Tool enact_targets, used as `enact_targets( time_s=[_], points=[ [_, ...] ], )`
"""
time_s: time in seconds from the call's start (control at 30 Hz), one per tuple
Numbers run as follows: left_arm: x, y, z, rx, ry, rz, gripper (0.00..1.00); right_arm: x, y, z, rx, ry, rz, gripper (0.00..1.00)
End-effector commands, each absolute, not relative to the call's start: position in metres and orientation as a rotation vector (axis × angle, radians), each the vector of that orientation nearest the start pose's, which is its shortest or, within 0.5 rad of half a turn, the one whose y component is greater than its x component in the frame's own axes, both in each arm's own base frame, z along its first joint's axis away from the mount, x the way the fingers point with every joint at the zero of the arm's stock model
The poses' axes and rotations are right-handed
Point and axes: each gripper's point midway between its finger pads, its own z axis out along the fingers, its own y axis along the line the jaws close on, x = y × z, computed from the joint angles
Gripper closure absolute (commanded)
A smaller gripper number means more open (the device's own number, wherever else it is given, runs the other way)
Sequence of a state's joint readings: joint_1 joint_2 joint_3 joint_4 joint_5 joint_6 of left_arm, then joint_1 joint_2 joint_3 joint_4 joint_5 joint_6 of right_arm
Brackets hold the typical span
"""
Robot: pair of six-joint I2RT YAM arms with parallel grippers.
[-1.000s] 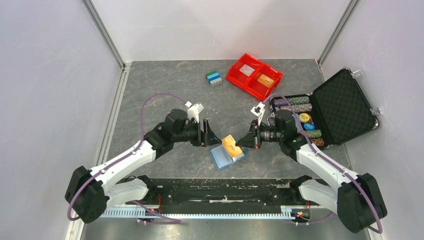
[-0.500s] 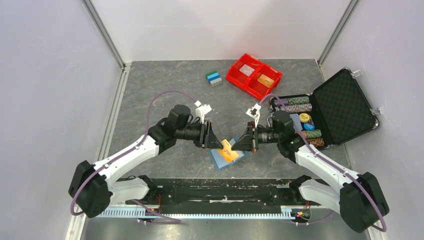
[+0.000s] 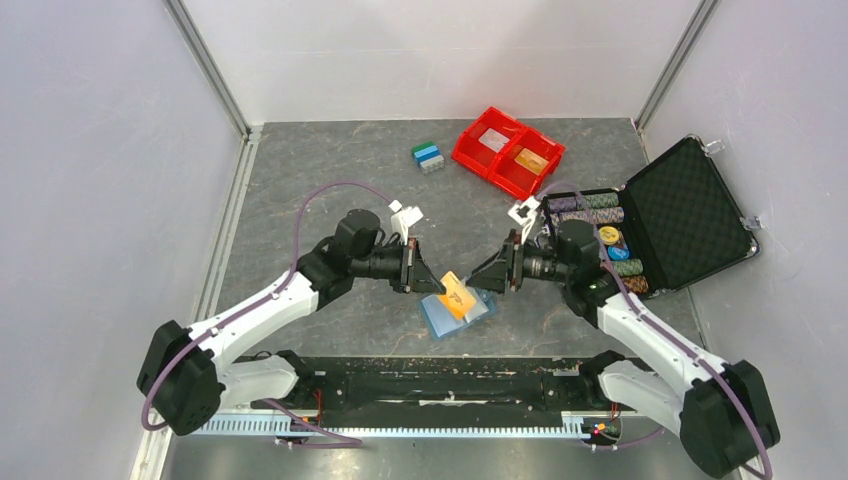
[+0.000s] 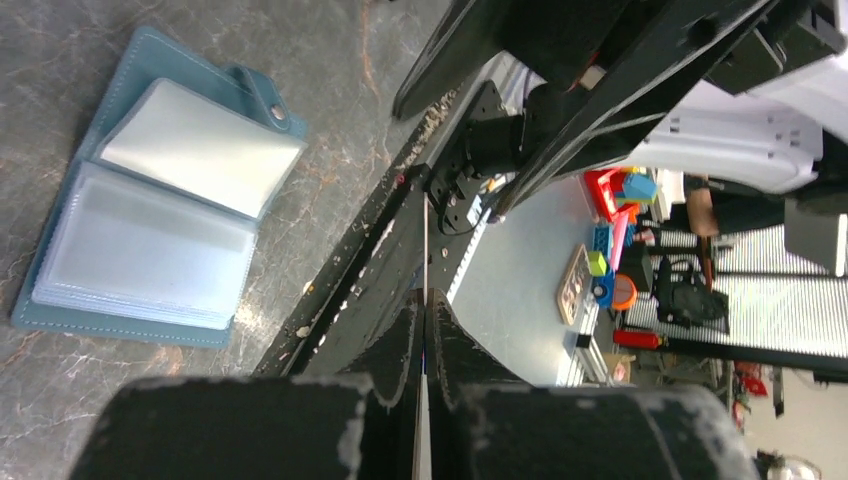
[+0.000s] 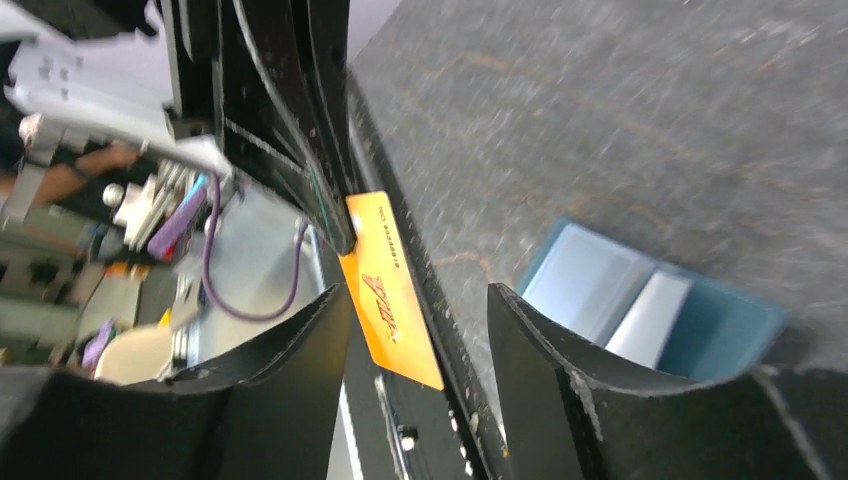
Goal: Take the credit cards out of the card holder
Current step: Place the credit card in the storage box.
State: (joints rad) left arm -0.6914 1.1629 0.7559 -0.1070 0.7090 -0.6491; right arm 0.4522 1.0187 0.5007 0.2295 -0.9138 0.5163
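Note:
The orange credit card [image 3: 458, 297] with a dark mark hangs just above the open light-blue card holder [image 3: 440, 322], which lies flat near the table's front edge. My left gripper [image 3: 432, 285] is shut on the card's left end. In the left wrist view the card [image 4: 425, 250] shows edge-on between the closed jaws of this gripper [image 4: 425, 312], with the holder [image 4: 150, 215] spread open at the left. My right gripper [image 3: 482, 280] stands open at the card's right side. In the right wrist view the card [image 5: 393, 290] sits loose between this gripper's [image 5: 415, 300] spread fingers, with the holder [image 5: 640, 310] behind.
A red two-compartment bin [image 3: 507, 150] at the back holds a whitish item and an orange one. A few toy bricks lie to its left. An open black case [image 3: 690, 210] with poker chips [image 3: 600, 240] stands at the right, close to my right arm.
My left gripper moved in and closed on the orange card. My right gripper, which was holding the card, opened and let go of it.

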Motion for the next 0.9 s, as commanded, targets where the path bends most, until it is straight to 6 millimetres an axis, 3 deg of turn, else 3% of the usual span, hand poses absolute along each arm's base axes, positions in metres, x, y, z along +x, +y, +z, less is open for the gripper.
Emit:
enact_targets(
  time_s=[0.0,0.17,0.3,0.43,0.63,0.87],
  points=[
    [0.175,-0.303,0.212,0.365,2.193,-1.474,0.98,0.213,0.24,0.225,-0.43,1.803,1.345,0.4],
    [0.197,-0.298,0.234,0.136,2.048,-1.489,0.98,0.221,0.23,0.248,-0.272,1.731,1.327,0.35],
    [0.214,-0.288,0.246,-0.061,1.913,-1.499,0.98,0.218,0.226,0.255,-0.171,1.642,1.387,0.4],
    [0.221,-0.281,0.255,-0.169,1.835,-1.529,0.98,0.216,0.225,0.248,-0.096,1.635,1.448,0.49],
    [0.223,-0.281,0.256,-0.195,1.816,-1.541,0.98,0.208,0.229,0.232,-0.058,1.623,1.559,0.55],
    [0.222,-0.283,0.254,-0.209,1.803,-1.579,0.98,0.199,0.24,0.234,-0.066,1.579,1.641,0.57]
  ],
)
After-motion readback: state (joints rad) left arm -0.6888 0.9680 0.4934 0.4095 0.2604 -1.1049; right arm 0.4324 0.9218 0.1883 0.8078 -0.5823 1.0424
